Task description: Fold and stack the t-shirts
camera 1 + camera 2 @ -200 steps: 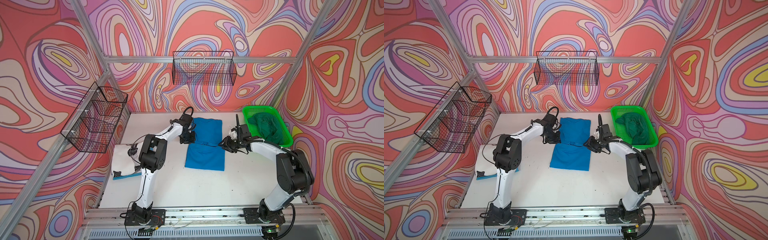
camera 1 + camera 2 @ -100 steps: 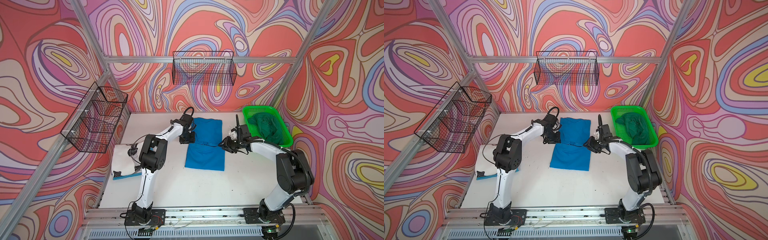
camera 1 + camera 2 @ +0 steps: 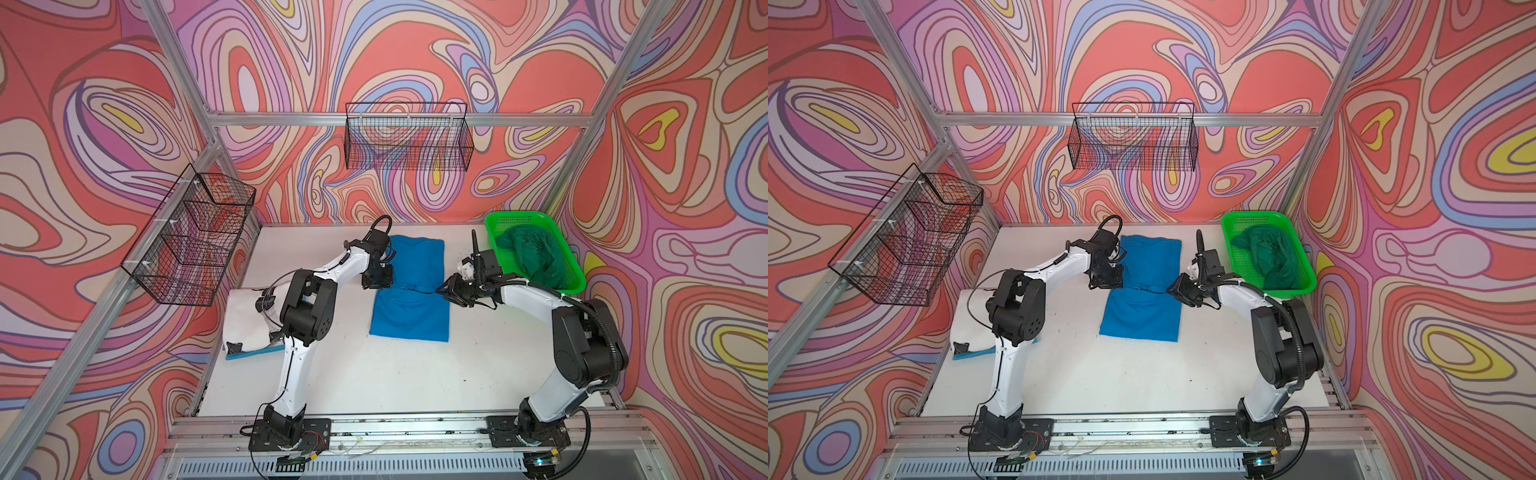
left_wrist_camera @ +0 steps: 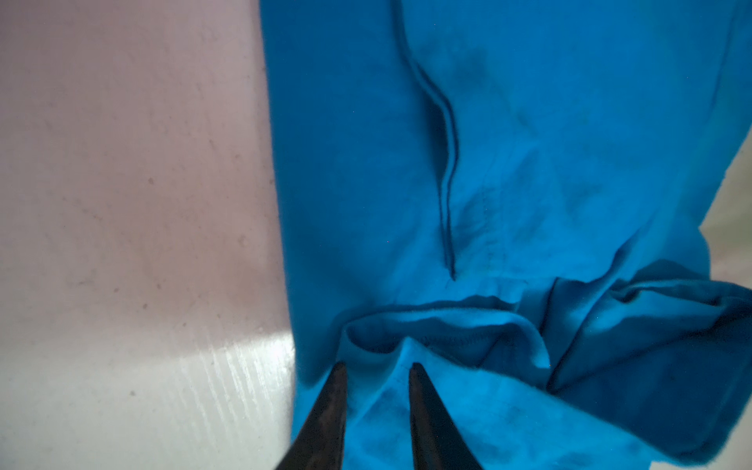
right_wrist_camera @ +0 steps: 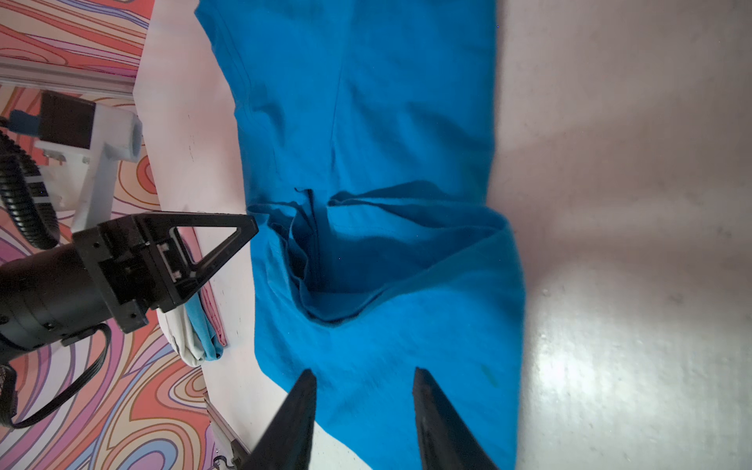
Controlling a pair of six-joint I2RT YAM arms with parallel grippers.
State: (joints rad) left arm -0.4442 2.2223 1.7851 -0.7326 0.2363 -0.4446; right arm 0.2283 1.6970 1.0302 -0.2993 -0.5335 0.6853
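The bright blue t-shirt (image 3: 409,307) lies mid-table (image 3: 374,374) as before, bunched at its middle. The dark green t-shirt (image 3: 532,253) stays in the basket (image 3: 577,282). Neither arm has shifted. The right gripper (image 5: 362,372) stands apart over the blue shirt's edge. The left gripper (image 4: 376,366) straddles a cloth ridge with a narrow gap, and I cannot tell whether it pinches it.

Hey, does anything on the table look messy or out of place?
Yes: the bright blue shirt has a rumpled ridge across its middle, not flat, and the dark green shirt sits crumpled in the green basket.
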